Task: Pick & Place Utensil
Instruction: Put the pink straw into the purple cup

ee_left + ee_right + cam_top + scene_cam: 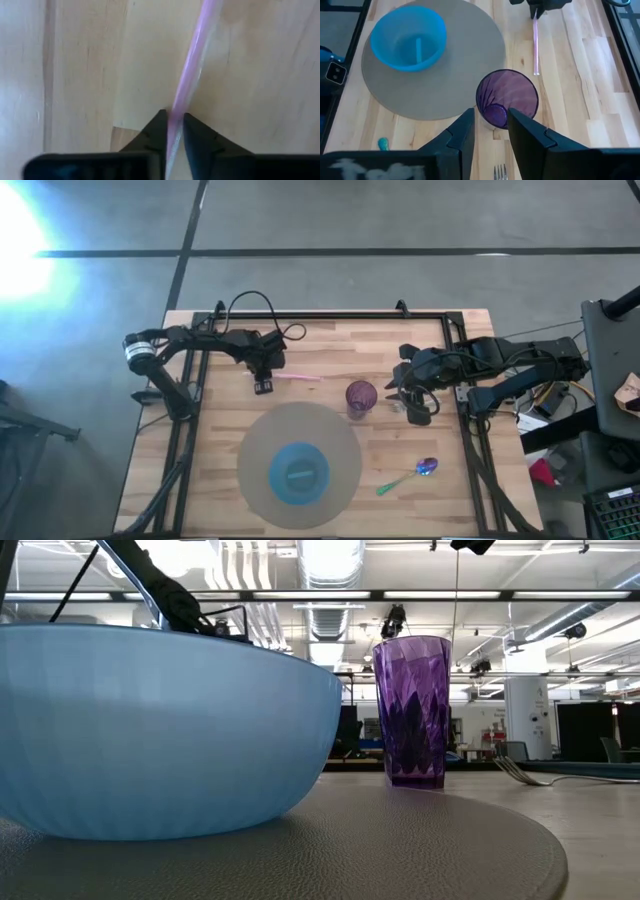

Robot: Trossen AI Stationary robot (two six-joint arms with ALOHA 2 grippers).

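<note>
Our left gripper point(174, 131) has its fingers pinched narrow on the pink straw point(190, 65), which runs out ahead of the fingertips. We'd lift straight up so it won't swivel.

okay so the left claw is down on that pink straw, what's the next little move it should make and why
Probably a short straight lift. In the left wrist view the left claw has its fingers pinched on the pink straw, which lies flat on the wooden table. Raising it a little would free it from the surface before it is carried toward the purple cup, which stands upright beside the right claw.
</note>
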